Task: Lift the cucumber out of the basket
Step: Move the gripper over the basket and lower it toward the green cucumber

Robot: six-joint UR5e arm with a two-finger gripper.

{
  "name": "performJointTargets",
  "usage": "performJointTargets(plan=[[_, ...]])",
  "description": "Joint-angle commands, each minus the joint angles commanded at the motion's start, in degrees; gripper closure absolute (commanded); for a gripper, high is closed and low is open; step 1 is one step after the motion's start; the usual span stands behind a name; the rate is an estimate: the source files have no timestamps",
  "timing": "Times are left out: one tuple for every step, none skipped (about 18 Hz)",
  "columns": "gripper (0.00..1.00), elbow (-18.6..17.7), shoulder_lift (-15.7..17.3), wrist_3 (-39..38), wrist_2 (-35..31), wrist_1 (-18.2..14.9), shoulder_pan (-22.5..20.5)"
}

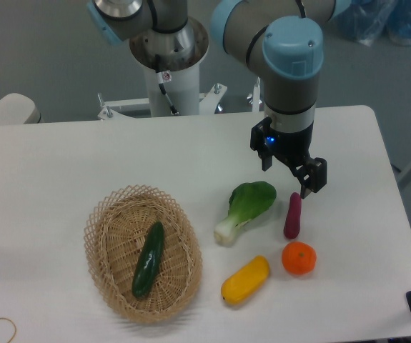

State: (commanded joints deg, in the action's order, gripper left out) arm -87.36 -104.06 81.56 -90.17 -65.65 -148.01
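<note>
The pincer (288, 171) hangs above the table (62, 164), its two dark fingers spread apart with nothing between them, touching nothing; one fingertip sits high above the top end of the eggplant. One cucumber (149, 259) lies inside the one basket (104, 214), on the woven floor near its middle. Its long axis runs on a steep slant, the upper end tipped toward the right and the far edge of the table, the lower end toward the near left. The basket stands on the left half of the table, well apart from the pincer. To its right lie one bok choy (244, 209), leafy end toward the pincer, one slim purple eggplant (292, 215), one orange (299, 258) and one yellow vegetable (246, 280), none touching the basket.
</note>
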Motion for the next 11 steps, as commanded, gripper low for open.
performJointTargets(plan=[[0.00,-0.2,0.0,-0.1,-0.1,0.3,0.0],[0.00,-0.1,0.1,-0.2,-0.7,0.1,0.1],[0.00,0.4,-0.1,-0.9,-1.1,-0.1,0.1],[0.00,0.3,-0.1,-1.8,-1.1,0.0,0.9],[0.00,0.0,-0.1,-2.2,-1.0,0.2,1.8],[0.00,-0.2,-0.2,-2.2,-1.0,0.1,2.3],[0.00,-0.4,-0.3,-2.3,-1.0,0.1,2.4],[0.00,-0.5,-0.7,-2.8,-0.5,0.1,2.5],[0.00,-0.7,-1.0,-4.8,-0.5,0.1,3.6],[0.00,-0.7,-1.5,-8.0,-0.5,0.3,5.0],[0.00,-1.1,-1.7,-10.9,-0.4,0.5,5.9]])
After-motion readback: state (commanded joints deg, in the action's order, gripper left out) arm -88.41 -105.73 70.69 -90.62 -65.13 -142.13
